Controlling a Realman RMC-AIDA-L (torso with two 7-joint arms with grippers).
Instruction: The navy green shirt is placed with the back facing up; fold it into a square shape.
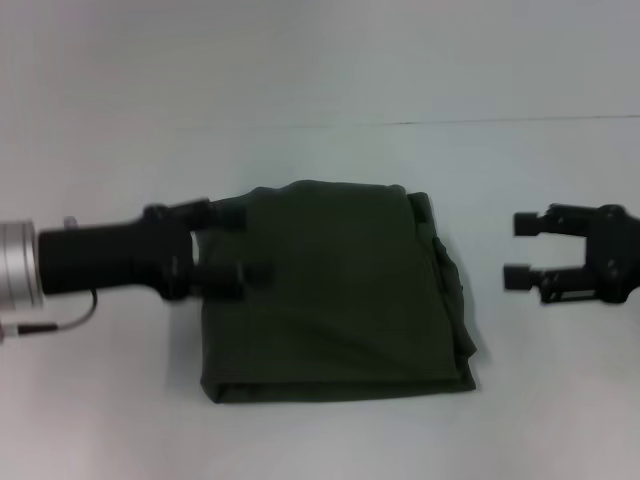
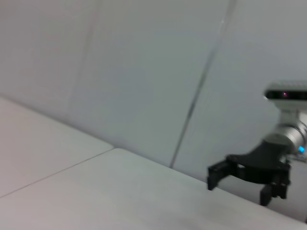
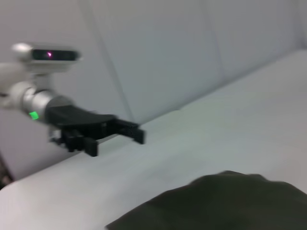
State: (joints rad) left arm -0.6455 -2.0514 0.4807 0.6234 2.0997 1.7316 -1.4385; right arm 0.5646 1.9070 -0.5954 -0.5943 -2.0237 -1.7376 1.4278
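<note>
Shirt, near edge: the navy green shirt [image 1: 335, 290] lies folded into a rough rectangle on the white table [image 1: 100, 420]; its nearest hem runs almost straight across, and stacked layers show at the near right corner.
Shirt, surface: plain dark olive cloth faces up, with no lettering in sight; it looks fairly smooth, with soft creases along the right side.
Shirt, right side: several folded edges overlap there in an uneven, slightly bulging stack.
Left gripper: the left gripper [image 1: 238, 243] reaches in from the left at the shirt's far left corner, its two dark fingers spread apart, one by the far edge and one lower along the left edge; it is not pinching the cloth. In the right wrist view it [image 3: 120, 135] hangs above the table beyond the shirt [image 3: 225, 201].
Right gripper: the right gripper [image 1: 522, 250] sits clear of the shirt's right side, fingers parted and holding nothing; the left wrist view shows it [image 2: 237, 184] over bare table.
Far background: a pale wall [image 1: 320, 60] rises behind the table.
</note>
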